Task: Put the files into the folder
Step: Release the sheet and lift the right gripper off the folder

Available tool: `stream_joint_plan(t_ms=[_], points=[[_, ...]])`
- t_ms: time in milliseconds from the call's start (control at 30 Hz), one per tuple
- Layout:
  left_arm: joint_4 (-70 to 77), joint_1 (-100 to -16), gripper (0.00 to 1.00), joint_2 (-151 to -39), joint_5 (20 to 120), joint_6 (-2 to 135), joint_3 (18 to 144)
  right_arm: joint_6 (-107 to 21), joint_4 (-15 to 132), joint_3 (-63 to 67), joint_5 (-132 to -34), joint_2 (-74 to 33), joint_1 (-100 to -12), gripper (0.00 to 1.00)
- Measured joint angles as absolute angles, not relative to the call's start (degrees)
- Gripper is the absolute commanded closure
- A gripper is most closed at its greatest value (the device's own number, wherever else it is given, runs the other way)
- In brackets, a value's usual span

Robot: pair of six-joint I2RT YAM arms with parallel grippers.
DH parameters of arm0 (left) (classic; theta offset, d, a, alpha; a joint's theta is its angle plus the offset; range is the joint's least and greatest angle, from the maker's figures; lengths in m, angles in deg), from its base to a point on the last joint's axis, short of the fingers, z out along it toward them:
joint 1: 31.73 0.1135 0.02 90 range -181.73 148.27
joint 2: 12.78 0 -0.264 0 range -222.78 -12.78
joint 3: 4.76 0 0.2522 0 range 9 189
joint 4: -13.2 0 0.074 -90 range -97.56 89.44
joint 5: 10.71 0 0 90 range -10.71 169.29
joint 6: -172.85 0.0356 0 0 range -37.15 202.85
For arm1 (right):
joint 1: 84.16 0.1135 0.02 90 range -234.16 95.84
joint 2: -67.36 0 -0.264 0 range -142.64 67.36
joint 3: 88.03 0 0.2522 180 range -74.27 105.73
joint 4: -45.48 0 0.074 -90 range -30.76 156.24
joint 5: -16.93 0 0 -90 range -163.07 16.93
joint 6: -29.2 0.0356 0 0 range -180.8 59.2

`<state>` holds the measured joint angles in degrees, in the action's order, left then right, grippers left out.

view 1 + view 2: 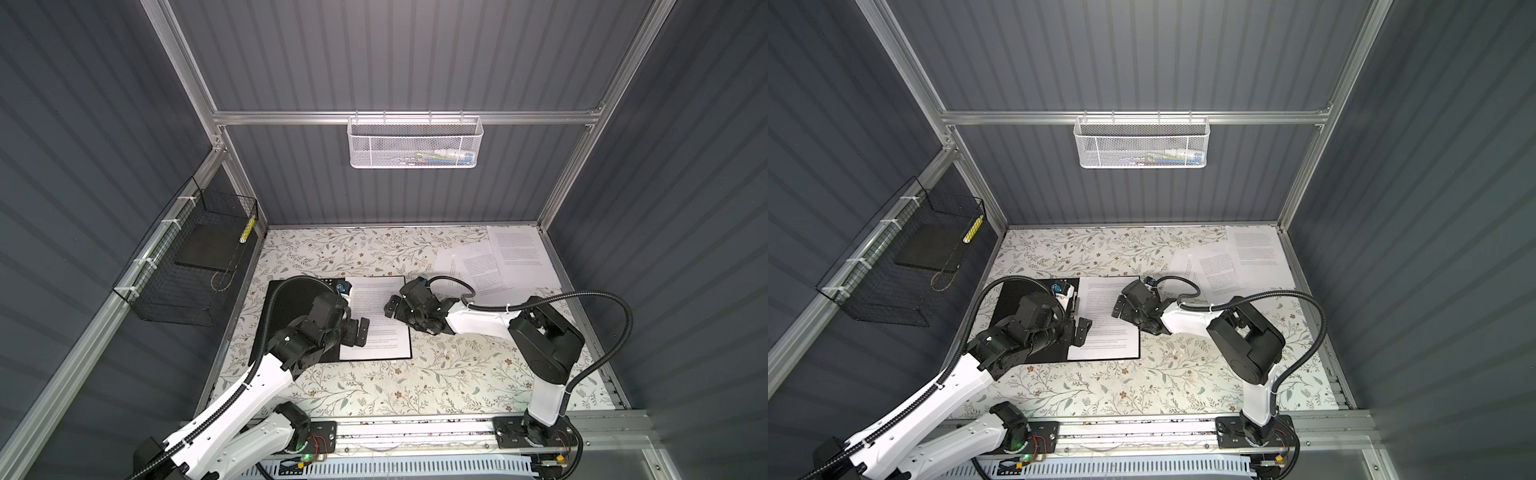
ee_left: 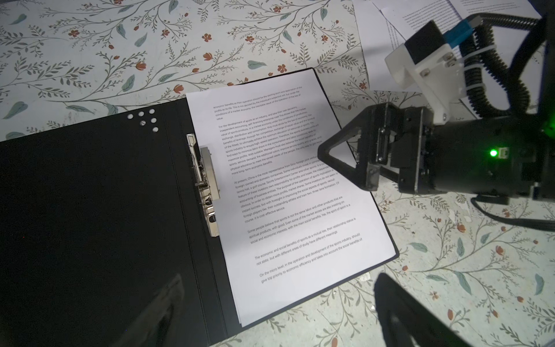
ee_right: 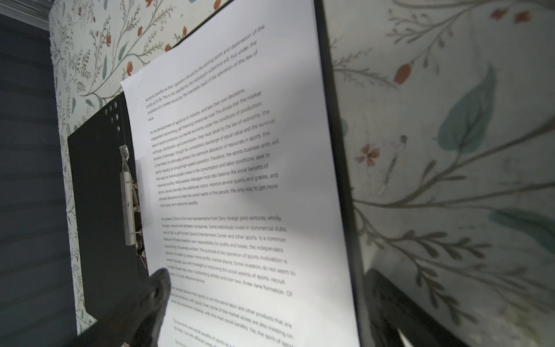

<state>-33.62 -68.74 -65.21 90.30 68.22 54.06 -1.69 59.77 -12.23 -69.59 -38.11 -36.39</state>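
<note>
— How far along am I?

— Your folder [image 2: 90, 195] lies open on the left half of the table [image 1: 415, 382], black inside up. At least one printed sheet [image 2: 285, 180] lies flat on its right half, with its left edge against the metal clip [image 2: 204, 180] at the spine. I can't tell whether it is clamped. I'd judge you've begun but not finished: the loose files [image 1: 498, 257], about three overlapping sheets, lie in the far right corner, well apart from the folder.

— And my grippers?

— Both are spread wide and hold nothing. Your right gripper [image 1: 395, 300] hangs over the sheet's right edge. Your left gripper [image 1: 358, 332] is over its left edge by the spine, nearer you.

— Anything readable?

— No brand or label shows, only pale dots [image 2: 144, 120] on the left flap. On the sheet you can read "For the development of sports as an industry" and "At present, China is the most representative from Sino-foreign joint ventures".
</note>
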Motion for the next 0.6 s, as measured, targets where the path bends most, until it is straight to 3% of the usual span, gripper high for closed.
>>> stream_joint_plan(t_ms=[233,467,600], points=[[-33.62,-68.74,0.0,-65.21,90.14,68.24,54.06,-7.68,67.38,-16.84,-67.6,-22.94,-41.81,0.01],[-33.6,-68.74,0.0,-65.21,89.71,68.22,54.06,-16.07,74.26,-29.38,-69.0,-8.95,-66.38,0.01],[-33.6,-68.74,0.0,-65.21,89.68,68.24,54.06,-20.0,77.15,-32.77,-72.32,-7.62,-76.15,0.01]])
